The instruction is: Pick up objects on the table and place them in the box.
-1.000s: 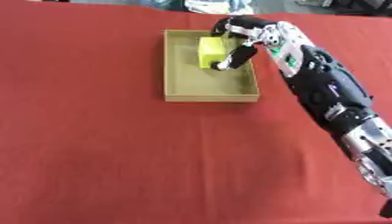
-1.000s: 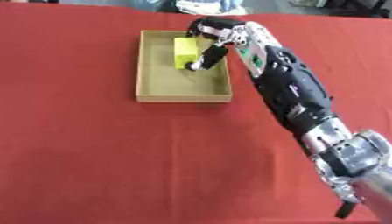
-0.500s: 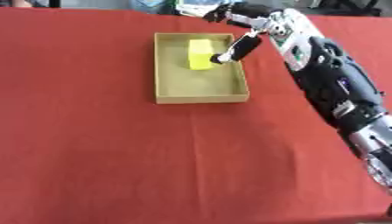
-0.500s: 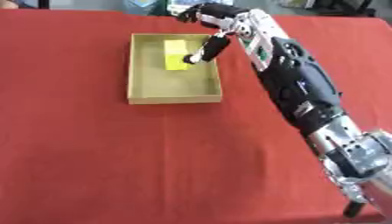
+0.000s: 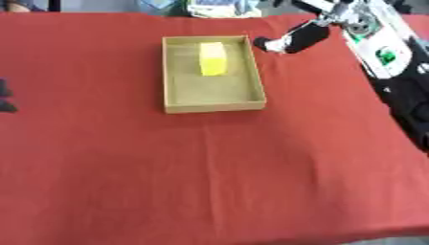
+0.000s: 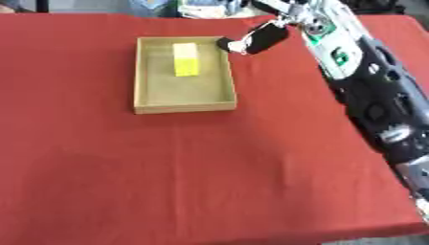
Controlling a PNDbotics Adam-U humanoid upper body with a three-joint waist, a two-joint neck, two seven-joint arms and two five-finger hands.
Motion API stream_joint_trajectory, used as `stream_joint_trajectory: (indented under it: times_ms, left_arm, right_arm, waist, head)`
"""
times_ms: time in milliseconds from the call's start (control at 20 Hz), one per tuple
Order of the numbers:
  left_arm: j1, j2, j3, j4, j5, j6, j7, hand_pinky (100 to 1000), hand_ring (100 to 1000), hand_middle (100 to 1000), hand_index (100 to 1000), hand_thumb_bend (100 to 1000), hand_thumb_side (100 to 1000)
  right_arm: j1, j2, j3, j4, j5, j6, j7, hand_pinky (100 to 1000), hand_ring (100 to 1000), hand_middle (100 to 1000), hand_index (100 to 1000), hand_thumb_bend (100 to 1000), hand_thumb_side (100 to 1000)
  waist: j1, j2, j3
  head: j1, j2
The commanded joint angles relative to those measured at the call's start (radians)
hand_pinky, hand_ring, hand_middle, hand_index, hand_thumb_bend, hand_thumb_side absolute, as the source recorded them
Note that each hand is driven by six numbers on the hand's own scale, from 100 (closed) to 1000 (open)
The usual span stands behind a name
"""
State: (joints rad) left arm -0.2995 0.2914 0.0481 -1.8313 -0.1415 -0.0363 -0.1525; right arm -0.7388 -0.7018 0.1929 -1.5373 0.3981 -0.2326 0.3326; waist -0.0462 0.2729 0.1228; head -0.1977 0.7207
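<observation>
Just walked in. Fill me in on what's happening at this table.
The robot is putting things from the table into a box. A yellow block lies in the far part of the open cardboard box on the red cloth. The right hand hangs just outside the box's far right corner, holding nothing that can be seen. The left hand shows only as dark fingers at the left edge.

A: What colours are there?
B: A red cloth covers the worktop (image 5: 209, 182). The box (image 5: 214, 103) is tan, the block (image 5: 213, 59) in it yellow.
A: And the right hand (image 5: 293, 40)?
B: Black, with pale parts behind its fingertips (image 6: 237, 46).
</observation>
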Motion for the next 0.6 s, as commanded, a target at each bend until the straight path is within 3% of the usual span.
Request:
stream_joint_trajectory:
  times_ms: [50,100,150,200,600]
  left_arm:
    - [-0.007,0.016,0.014,-0.009,-0.005,-0.001,0.009,661,548,576,713,203,640]
    - [-0.006,0.016,0.015,-0.009,-0.005,0.000,0.010,661,548,576,713,203,640]
    - [-0.005,0.015,0.016,-0.009,-0.006,0.000,0.011,661,548,576,712,203,641]
    - [-0.003,0.013,0.017,-0.010,-0.005,0.000,0.012,661,548,576,712,203,641]
    - [0.003,0.009,0.024,-0.013,-0.008,0.001,0.018,661,548,576,712,203,642]
  right_arm:
    - [0.047,-0.051,-0.032,-0.148,-0.064,0.040,-0.029,702,830,803,913,340,372]
    - [0.076,-0.050,-0.038,-0.183,-0.075,0.049,-0.037,701,829,803,913,339,373]
    - [0.105,-0.044,-0.045,-0.213,-0.086,0.059,-0.044,686,824,797,905,396,362]
    - [0.137,-0.032,-0.053,-0.242,-0.101,0.068,-0.053,682,822,795,903,328,382]
    - [0.335,0.048,-0.077,-0.398,-0.157,0.093,-0.112,648,805,776,886,304,375]
  waist:
    - [0.007,-0.012,-0.006]
    - [0.008,-0.011,-0.010]
    - [0.010,-0.011,-0.013]
    - [0.011,-0.011,-0.015]
    - [0.016,-0.004,-0.033]
  head:
    - [0.016,0.004]
    - [0.021,0.005]
    - [0.027,0.006]
    - [0.032,0.005]
    - [0.063,0.005]
